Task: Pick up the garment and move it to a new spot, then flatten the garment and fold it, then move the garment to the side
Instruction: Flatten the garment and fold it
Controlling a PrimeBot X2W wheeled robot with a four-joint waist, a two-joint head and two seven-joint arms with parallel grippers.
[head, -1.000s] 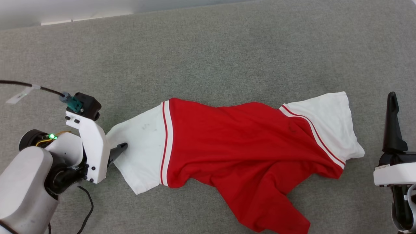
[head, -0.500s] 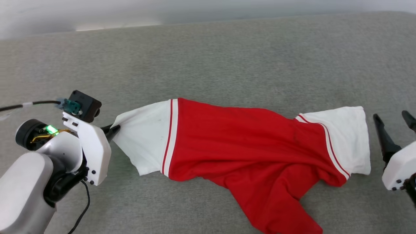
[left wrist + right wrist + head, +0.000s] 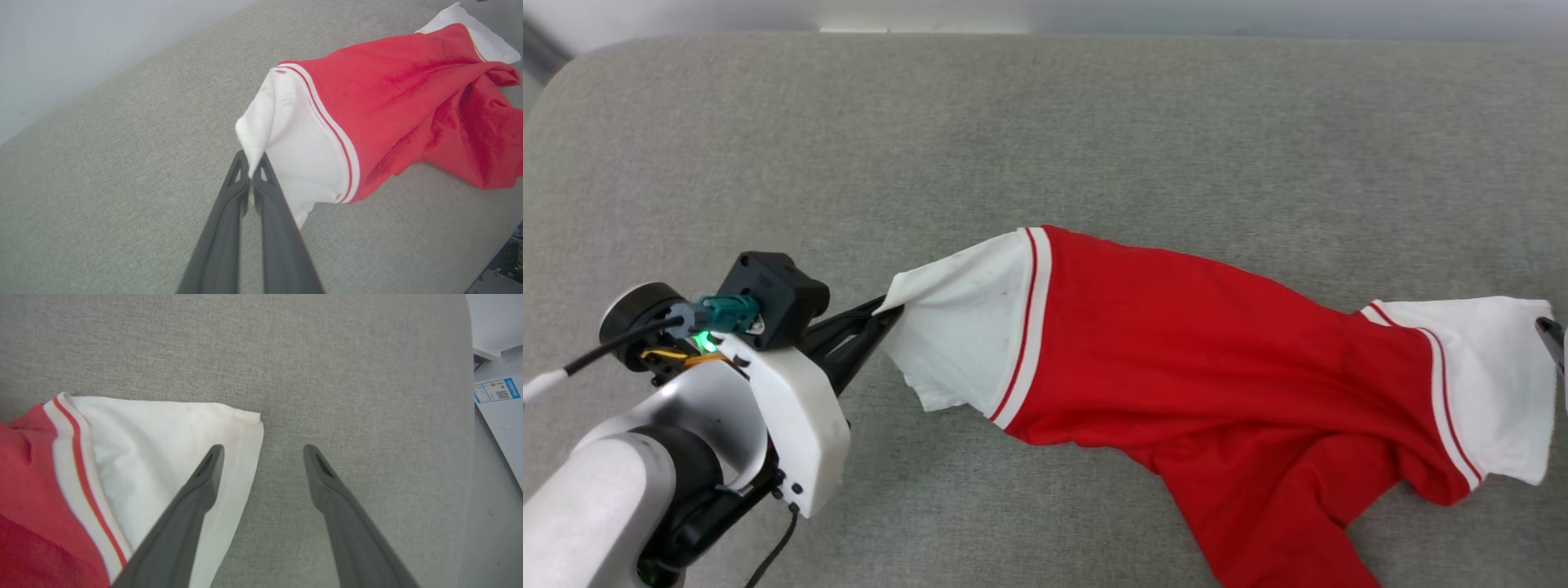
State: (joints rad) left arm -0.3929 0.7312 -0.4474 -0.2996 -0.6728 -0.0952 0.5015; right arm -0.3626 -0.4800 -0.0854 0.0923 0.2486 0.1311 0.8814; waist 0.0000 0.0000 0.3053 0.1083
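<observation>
I have the left pincer (image 3: 250, 163) pressed together on a white sleeve edge of the garment (image 3: 1217, 351), and that end is raised. The rest lies on the grey surface (image 3: 1045, 131). The right pincer (image 3: 263, 451) is spread, straddling the other sleeve's edge.

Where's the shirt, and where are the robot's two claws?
red T-shirt (image 3: 1217, 343), head view, red body.
left gripper (image 3: 252, 157), left wrist view, tips pinching white sleeve.
right gripper (image 3: 264, 448), right wrist view, between open tips.

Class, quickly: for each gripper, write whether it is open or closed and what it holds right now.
Left gripper: closed, pinching the garment by a white sleeve.
Right gripper: open, holding nothing, poised at the other sleeve's edge.
</observation>
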